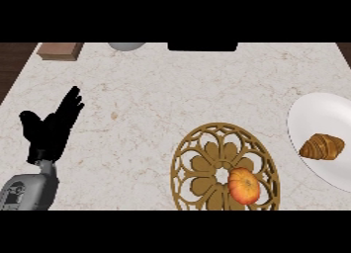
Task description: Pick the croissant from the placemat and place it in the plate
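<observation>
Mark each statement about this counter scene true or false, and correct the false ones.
1. The croissant lies on the white plate. True.
2. The placemat has nothing on it. False: an orange round fruit sits on its lower right part.
3. The left hand is open and holds nothing. True.
4. The right hand is curled round the croissant. False: no right hand is in view, and nothing touches the croissant.
</observation>
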